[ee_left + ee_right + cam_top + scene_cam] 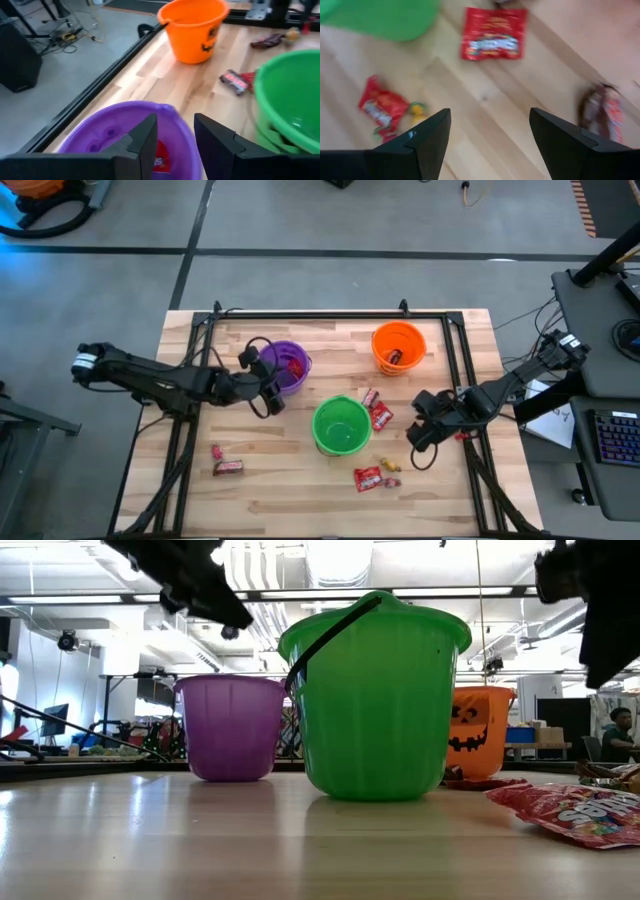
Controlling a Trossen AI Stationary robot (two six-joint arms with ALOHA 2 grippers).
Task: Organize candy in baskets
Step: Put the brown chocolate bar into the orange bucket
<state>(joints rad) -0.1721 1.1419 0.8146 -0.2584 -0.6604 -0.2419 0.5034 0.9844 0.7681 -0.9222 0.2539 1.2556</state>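
Three baskets stand on the wooden table: purple (285, 365), green (341, 425) and orange (398, 345). My left gripper (175, 145) hangs over the purple basket's (125, 125) near rim, open by a narrow gap and empty. A red packet (160, 157) lies in that basket. My right gripper (490, 145) is wide open and empty above the table, right of the green basket (380, 17). Below it lie red packets (492, 35) (380, 107), a yellow piece (417, 112) and a dark bar (602, 112). A dark bar (395, 358) lies in the orange basket.
More candy lies loose on the table: a dark bar and a red packet (376, 408) between the green and orange baskets, one (367, 477) in front of the green basket, and two pieces (224, 460) at the front left. A black frame (330, 315) runs round the table's edges.
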